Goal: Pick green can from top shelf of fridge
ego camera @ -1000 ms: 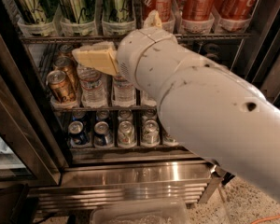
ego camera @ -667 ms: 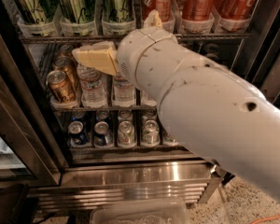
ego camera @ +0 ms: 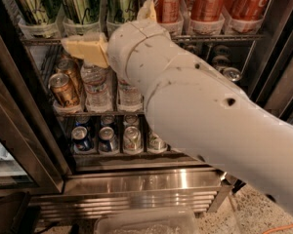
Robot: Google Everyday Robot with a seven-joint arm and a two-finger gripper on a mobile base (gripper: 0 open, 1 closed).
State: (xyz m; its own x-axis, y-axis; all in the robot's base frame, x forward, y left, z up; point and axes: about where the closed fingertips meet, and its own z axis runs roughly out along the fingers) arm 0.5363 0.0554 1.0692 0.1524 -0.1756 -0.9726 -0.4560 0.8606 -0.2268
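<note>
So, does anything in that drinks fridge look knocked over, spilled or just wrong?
Nothing stands out. The shiny light-green cans and red cola cans stand upright on the wire top shelf; the clear water bottles below are upright too. The robot's cream gripper is at that shelf's front, by the green cans.

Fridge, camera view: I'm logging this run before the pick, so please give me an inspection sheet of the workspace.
Surface: top shelf, wire rack with clear trays.
Job's things: green cans, three in front at left, upright; fridge frame dark.
Clutter: red cans at right; gold-brown cans and water bottles below.
End effector: open, empty, at the shelf rail under the green cans.
Cables: orange cable on the floor, bottom right.
Surroundings: stainless base, speckled floor.
</note>
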